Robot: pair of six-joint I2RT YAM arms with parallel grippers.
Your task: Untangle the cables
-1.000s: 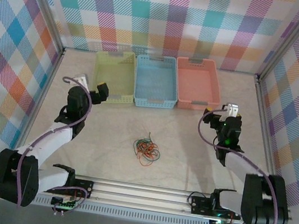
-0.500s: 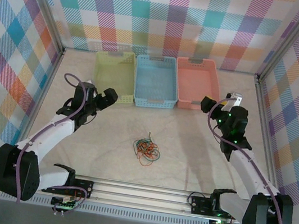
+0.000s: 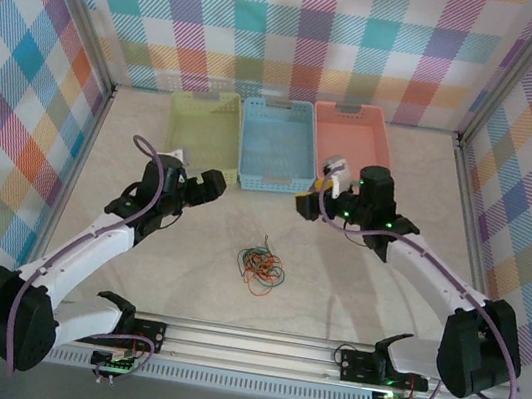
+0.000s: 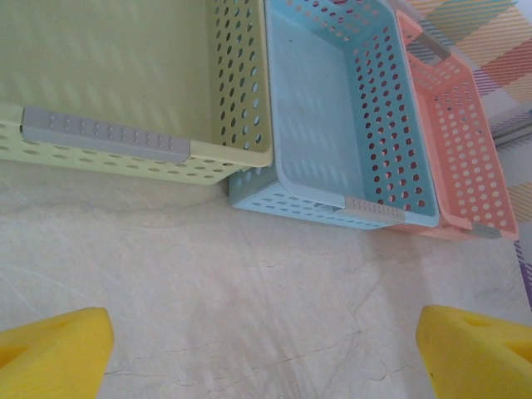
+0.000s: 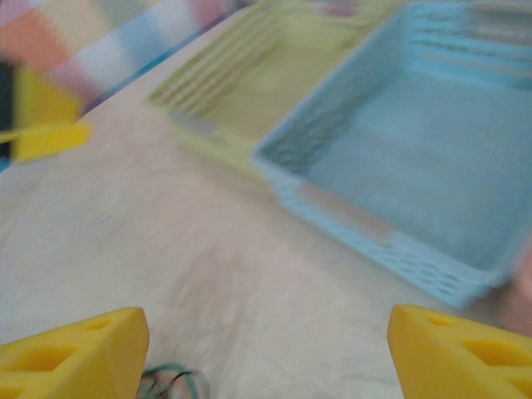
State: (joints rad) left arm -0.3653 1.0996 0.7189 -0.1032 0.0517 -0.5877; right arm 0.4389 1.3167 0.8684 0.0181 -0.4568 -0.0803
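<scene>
The cables (image 3: 260, 267) lie in one tangled knot of orange, green and black strands on the table's middle. A green and black bit of the cables (image 5: 170, 384) peeks in at the bottom of the blurred right wrist view. My left gripper (image 3: 212, 188) hovers left of and beyond the knot, open, its yellow fingertips (image 4: 54, 353) wide apart over bare table. My right gripper (image 3: 307, 207) hangs right of and beyond the knot, in front of the blue basket, open with its yellow fingertips (image 5: 71, 353) spread and nothing between them.
Three baskets stand in a row at the back: green (image 3: 202, 135), blue (image 3: 277, 144) and pink (image 3: 351, 148). They appear as green (image 4: 125, 75), blue (image 4: 332, 125) and pink (image 4: 465, 158) in the left wrist view. Checked walls enclose the table.
Both arms have swung inward toward the table's middle. The right gripper travelled far left from the right side to the blue basket's front. The left gripper moved right and slightly nearer. The cables have not moved.
</scene>
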